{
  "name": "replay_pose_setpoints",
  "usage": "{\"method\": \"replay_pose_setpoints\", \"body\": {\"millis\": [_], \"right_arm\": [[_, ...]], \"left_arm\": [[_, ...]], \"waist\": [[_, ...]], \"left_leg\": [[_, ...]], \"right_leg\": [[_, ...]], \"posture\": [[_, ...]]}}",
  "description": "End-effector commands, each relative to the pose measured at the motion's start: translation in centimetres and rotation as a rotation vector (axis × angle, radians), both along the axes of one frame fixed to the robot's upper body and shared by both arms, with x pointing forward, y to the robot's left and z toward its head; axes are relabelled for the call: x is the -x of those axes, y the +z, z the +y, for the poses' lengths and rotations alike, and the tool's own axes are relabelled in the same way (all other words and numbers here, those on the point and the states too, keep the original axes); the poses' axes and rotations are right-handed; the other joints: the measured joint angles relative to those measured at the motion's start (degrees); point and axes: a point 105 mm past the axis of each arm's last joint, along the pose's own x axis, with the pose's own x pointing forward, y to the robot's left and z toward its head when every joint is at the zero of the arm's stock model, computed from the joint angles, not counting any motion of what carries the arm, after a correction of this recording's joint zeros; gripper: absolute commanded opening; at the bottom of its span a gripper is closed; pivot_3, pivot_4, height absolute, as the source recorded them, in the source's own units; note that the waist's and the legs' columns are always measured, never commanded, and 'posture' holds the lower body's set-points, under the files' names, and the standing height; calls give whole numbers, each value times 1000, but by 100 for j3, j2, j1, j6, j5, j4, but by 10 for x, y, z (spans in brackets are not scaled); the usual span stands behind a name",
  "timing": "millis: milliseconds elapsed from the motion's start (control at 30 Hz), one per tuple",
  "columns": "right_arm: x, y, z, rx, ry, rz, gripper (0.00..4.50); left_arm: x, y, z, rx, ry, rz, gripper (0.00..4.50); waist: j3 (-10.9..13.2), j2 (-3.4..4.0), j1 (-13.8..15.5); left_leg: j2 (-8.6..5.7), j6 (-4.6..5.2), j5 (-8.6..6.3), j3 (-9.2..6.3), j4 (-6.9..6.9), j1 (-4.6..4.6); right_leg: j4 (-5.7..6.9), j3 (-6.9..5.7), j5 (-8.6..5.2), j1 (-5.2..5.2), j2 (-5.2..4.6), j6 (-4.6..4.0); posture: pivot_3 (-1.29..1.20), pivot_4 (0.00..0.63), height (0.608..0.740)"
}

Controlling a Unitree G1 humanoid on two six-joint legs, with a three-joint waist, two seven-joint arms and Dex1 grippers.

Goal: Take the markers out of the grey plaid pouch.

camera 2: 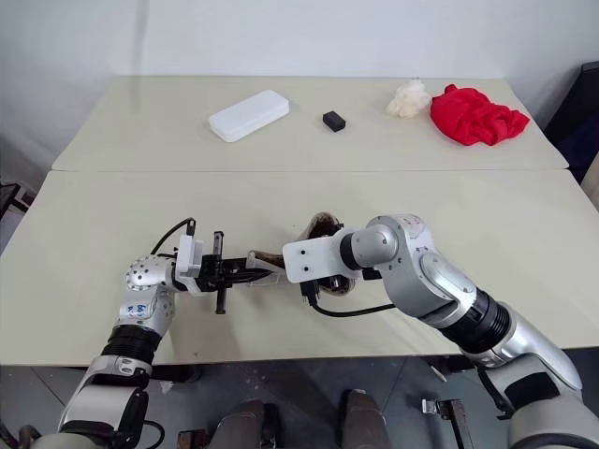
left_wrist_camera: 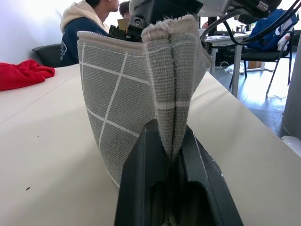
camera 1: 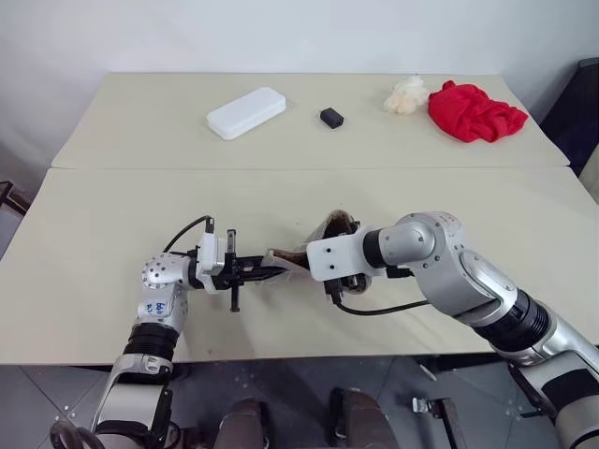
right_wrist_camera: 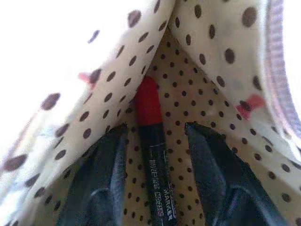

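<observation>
The grey plaid pouch [camera 1: 334, 227] is held up off the near table, its mouth turned toward my right arm. My left gripper [left_wrist_camera: 170, 141] is shut on a folded edge of the pouch [left_wrist_camera: 117, 108]. My right gripper [right_wrist_camera: 155, 129] is inside the pouch, against the dotted lining. Its two black fingers [right_wrist_camera: 106, 160] stand open on either side of a dark marker with a red tip [right_wrist_camera: 148, 101], with a small gap on each side. The marker lies along the fold of the lining.
On the far table lie a white plastic case [camera 1: 246, 112], a small black object [camera 1: 331, 118], a white crumpled item [camera 1: 407, 95] and a red cloth [camera 1: 475, 112]. A seam separates the two tables. People sit beyond the table [left_wrist_camera: 89, 23].
</observation>
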Motion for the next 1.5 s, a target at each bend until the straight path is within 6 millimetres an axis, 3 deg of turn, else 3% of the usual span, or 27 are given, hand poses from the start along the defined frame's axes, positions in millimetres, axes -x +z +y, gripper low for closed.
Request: {"method": "replay_pose_setpoints", "body": {"millis": [33,167,433,533,667,800,1300,1500], "right_arm": [[0,-3,1,27,9,5,2189],[-4,-6,0,57,-1,4,2189],[-20,11,12,13,-25,-79,2189],[-14,13,9,41,-2,-83,2810],[-7,13,7,68,40,-107,4109],[0,10,15,68,87,-115,4109],[-2,5,28,94,160,-117,4109],[1,-6,23,134,191,-39,4109]], "left_arm": [[3,2,1,-2,-6,-12,0],[4,1,0,-2,-15,-2,0],[4,1,-2,1,-22,5,0],[4,1,-2,1,-22,7,0],[4,0,-1,0,-18,10,0],[4,0,0,0,-16,15,0],[3,-1,2,-7,-18,27,0],[4,-1,2,-6,-21,27,0]], "waist": [[0,0,-1],[0,0,-2],[0,0,-8],[0,0,-7],[0,0,-9],[0,0,-9],[0,0,-14],[0,0,-15]], "left_leg": [[0,0,0,0,0,0],[0,0,0,0,0,0],[0,0,0,0,-1,0],[0,0,0,0,-2,-1],[0,0,0,0,-3,-1],[0,0,0,0,-5,-1],[0,-1,0,1,-5,-1],[0,-1,1,1,-6,-1]], "right_leg": [[0,0,0,0,0,0],[0,0,0,0,0,0],[1,0,0,-1,0,0],[-1,-1,0,-1,0,0],[-3,0,0,-1,0,0],[-2,-1,0,-3,1,0],[-2,-1,0,-2,1,0],[-3,-1,0,-2,2,0]], "posture": [[0,150,740],[0,150,740],[0,150,740],[0,150,740],[0,150,740],[0,150,740],[0,150,740],[0,150,740]]}}
